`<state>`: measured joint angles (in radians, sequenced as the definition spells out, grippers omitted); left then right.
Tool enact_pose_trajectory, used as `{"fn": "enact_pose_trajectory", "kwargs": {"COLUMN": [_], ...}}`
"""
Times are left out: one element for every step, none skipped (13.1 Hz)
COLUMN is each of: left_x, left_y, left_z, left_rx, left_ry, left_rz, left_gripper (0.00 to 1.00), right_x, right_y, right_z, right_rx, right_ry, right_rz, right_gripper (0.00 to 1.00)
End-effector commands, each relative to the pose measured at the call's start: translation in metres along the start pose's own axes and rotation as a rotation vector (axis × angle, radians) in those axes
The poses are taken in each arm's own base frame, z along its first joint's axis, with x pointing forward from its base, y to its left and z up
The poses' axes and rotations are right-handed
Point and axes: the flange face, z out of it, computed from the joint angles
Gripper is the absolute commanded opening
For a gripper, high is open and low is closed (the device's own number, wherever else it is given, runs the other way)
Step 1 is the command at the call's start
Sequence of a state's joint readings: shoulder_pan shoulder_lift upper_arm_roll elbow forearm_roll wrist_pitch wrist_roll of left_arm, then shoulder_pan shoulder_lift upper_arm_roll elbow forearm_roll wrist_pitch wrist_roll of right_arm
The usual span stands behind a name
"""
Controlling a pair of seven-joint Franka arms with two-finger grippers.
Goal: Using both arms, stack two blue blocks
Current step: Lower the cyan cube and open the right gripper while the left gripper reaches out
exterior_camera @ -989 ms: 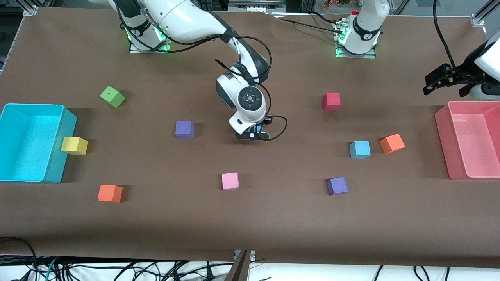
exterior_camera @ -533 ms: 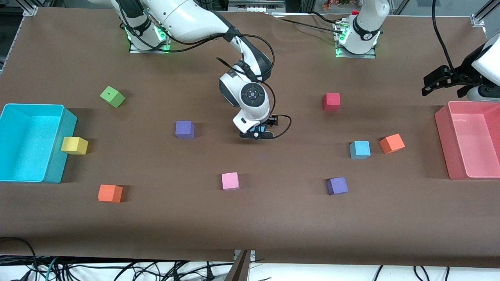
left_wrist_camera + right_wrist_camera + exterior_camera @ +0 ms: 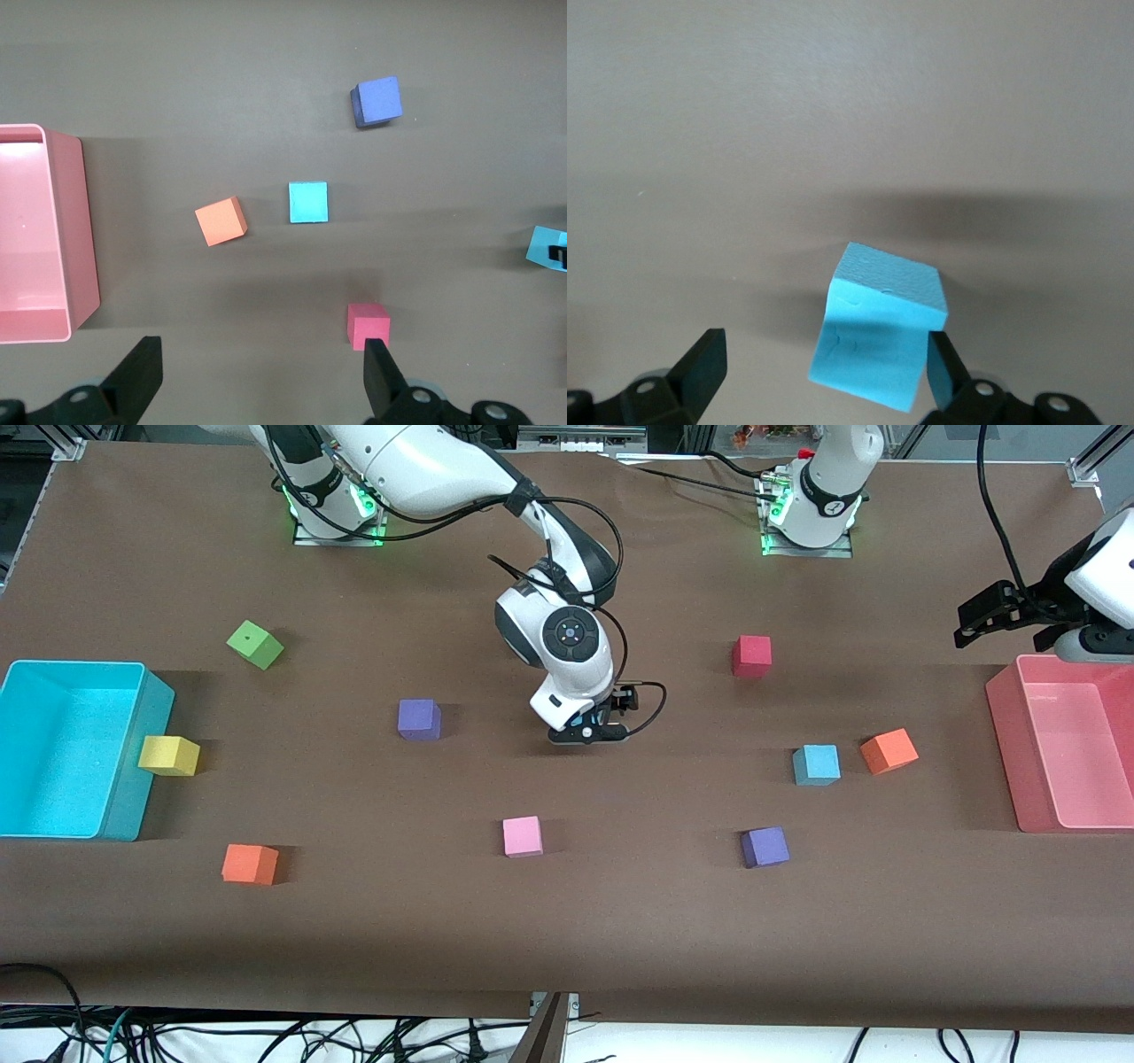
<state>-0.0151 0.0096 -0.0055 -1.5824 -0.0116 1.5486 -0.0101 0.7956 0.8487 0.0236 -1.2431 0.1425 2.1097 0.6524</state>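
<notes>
The two blue blocks are showing as small sky-blue foam cubes. The first blue block (image 3: 877, 345) is sitting tilted, with one corner raised and faint dents on its face. The second blue block (image 3: 816, 764) is lying flat on the table (image 3: 620, 921).

The cyan bin (image 3: 151, 717) at the right arm's end is showing only its own floor inside, and a yellow block (image 3: 168, 755) is touching its outer wall. The pink bin (image 3: 1003, 717) at the left arm's end is also showing only its own floor.

The right gripper (image 3: 589, 731) is hanging over the middle of the table with its fingers standing wide apart. The first blue block is sitting below these fingers, closer to one of them than to the other. It is resting on the table.

The left gripper (image 3: 970, 624) is waiting over the table beside the pink bin, with its fingers apart and gripping nothing. The second blue block is lying well apart from it, out ahead of its fingertips, just beside an orange block (image 3: 889, 750).
</notes>
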Motion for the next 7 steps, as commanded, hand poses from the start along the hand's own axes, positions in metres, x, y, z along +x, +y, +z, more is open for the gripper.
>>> {"fn": "enact_pose_trajectory", "kwargs": {"left_x": [0.004,0.007,0.011,0.015,0.018,0.021,0.026], "left_y": [-0.002,-0.001,-0.001,-0.001,0.000,0.000,0.001], "left_z": [0.007,0.014,0.026,0.043,0.051,0.059,0.066], "left_rx": [-0.009,-0.009,-0.007,-0.007,-0.007,-0.007,-0.007], "left_ry": [0.020,0.024,0.028,0.033,0.046,0.047,0.048], "left_rz": [0.017,0.018,0.019,0.020,0.021,0.022,0.023], "left_gripper": [1.00,1.00,1.00,1.00,1.00,1.00,1.00], "right_x": [0.006,0.007,0.006,0.006,0.004,0.003,0.000], "right_y": [0.016,0.022,0.026,0.030,0.037,0.051,0.077], "right_z": [-0.031,-0.034,-0.042,-0.043,-0.040,-0.047,-0.040], "right_rx": [-0.003,-0.011,-0.019,-0.017,-0.013,0.015,0.072], "right_ry": [-0.038,-0.053,-0.068,-0.073,-0.063,-0.018,0.018], "right_rz": [-0.149,-0.206,-0.276,-0.347,-0.393,-0.450,-0.485], "right_gripper": [1.00,1.00,1.00,1.00,1.00,1.00,1.00]}}
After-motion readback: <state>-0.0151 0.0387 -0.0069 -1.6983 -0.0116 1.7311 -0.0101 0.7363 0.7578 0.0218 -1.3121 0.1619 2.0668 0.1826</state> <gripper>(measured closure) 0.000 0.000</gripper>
